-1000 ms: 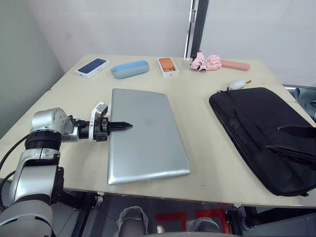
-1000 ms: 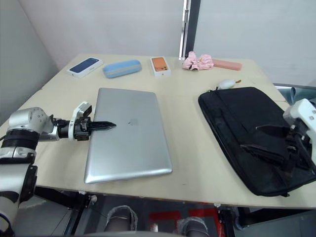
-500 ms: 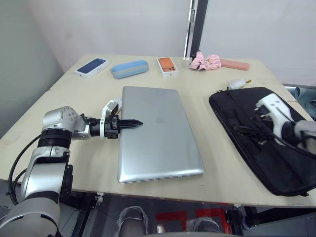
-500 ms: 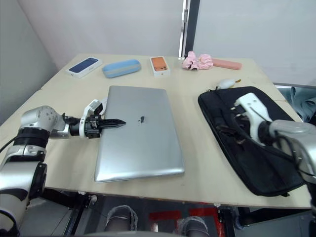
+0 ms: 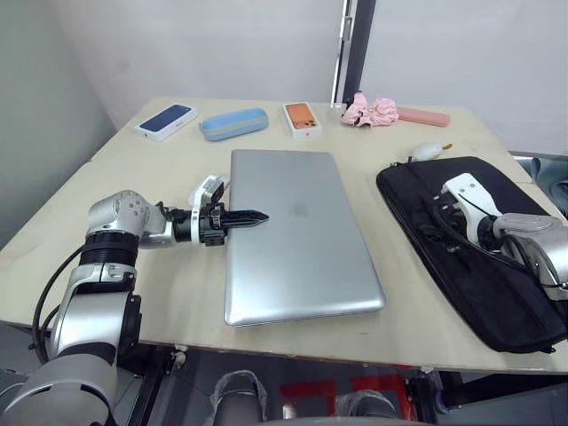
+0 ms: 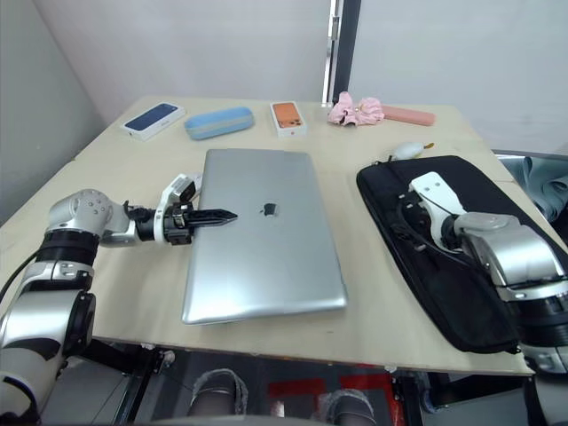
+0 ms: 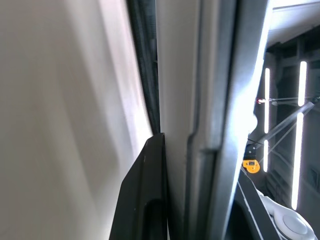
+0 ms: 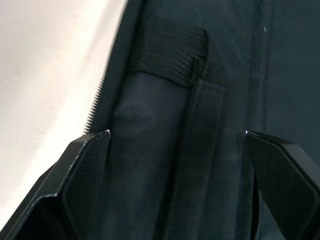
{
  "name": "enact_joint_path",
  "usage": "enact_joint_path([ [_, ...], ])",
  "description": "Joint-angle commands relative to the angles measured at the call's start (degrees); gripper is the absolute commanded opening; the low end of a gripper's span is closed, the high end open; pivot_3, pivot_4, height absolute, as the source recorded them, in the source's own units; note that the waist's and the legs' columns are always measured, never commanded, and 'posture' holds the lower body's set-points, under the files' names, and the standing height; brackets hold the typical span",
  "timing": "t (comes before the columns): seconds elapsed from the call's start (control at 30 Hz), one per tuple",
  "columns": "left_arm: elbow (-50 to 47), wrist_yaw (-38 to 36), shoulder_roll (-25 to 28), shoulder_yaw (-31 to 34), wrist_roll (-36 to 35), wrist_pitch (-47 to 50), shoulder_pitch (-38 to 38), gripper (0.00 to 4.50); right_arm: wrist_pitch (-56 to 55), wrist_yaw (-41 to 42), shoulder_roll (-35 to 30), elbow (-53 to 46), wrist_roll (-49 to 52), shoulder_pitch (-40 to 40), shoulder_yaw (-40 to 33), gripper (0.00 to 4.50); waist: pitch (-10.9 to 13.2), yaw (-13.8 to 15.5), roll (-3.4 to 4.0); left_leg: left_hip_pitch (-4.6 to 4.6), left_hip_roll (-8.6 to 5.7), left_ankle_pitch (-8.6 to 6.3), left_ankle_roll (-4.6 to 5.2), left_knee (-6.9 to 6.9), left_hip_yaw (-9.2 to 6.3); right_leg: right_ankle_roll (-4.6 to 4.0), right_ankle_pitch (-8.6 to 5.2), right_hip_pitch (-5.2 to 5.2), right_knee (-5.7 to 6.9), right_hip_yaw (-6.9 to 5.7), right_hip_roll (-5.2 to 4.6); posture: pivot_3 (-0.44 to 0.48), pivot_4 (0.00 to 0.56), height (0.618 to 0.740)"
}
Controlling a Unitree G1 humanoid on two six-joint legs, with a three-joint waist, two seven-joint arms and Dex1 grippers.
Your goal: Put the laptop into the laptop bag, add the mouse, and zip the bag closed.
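Observation:
The silver laptop (image 5: 302,240) is held closed above the table, between my two arms. My left gripper (image 5: 257,216) is shut on its left edge, one black finger (image 7: 146,192) flat along the lid. The black laptop bag (image 5: 404,191) lies flat to the right of the laptop, a narrow strip of table between them. Over the bag's left part is my right gripper (image 8: 177,137), open, its fingers spread wide above the black fabric and a strap. The mouse is behind the bag.
Along the back of the table (image 5: 160,177) lie a dark blue phone box (image 5: 166,121), a light blue case (image 5: 233,123), an orange phone box (image 5: 302,119), a pink scrunchie (image 5: 371,110) and a pink bar (image 5: 423,116). The white mouse with a brown tip (image 5: 427,150) sits behind the bag.
My left gripper has carried the laptop to the right, toward the bag. My right arm has come in from the right edge and settled over the bag's left part.

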Motion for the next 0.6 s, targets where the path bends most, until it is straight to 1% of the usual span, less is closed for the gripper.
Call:
enact_joint_path([
  [0.03, -3.1, -1.1, -0.3, 4.2, -5.2, 0.2, -1.6, 0.31, -0.2, 0.7, 0.7, -0.8, 0.5, -2.9, -1.6, 4.47, 0.0, -0.1, 0.00, 0.00, 0.00, 0.00, 0.00, 0.01, 0.00, 0.00, 0.00, 0.00, 0.03, 0.00, 0.00, 0.000, 0.150, 0.740],
  [0.13, -3.4, -0.7, -0.5, 4.3, -5.5, 0.2, -1.4, 0.31, 0.9, 1.0, 1.1, -1.4, 1.1, -4.1, -2.8, 4.47, 0.0, -0.3, 0.00, 0.02, 0.00, 0.00, 0.00, 0.07, -0.01, 0.01, 0.01, 0.00, 0.10, 0.01, 0.00, 0.000, 0.150, 0.740],
  [0.4, -3.4, 0.5, -0.5, 4.7, -6.4, 0.2, -1.0, 0.31, 1.8, 1.3, 1.9, -2.6, 1.2, -4.0, -1.3, 4.47, 0.0, -0.3, 0.00, 0.01, 0.00, 0.00, 0.00, 0.10, -0.03, 0.01, 0.00, 0.00, 0.12, 0.00, 0.00, 0.000, 0.150, 0.740],
  [0.6, -3.4, 0.9, -0.5, 5.9, -5.4, 0.2, -0.6, 0.31, 0.2, -0.2, 3.9, 0.6, -0.8, -3.4, 0.5, 4.47, 0.0, -0.3, 0.00, 0.01, 0.00, 0.00, 0.00, 0.12, -0.04, 0.01, 0.01, 0.00, 0.13, 0.00, 0.00, 0.000, 0.150, 0.740],
])
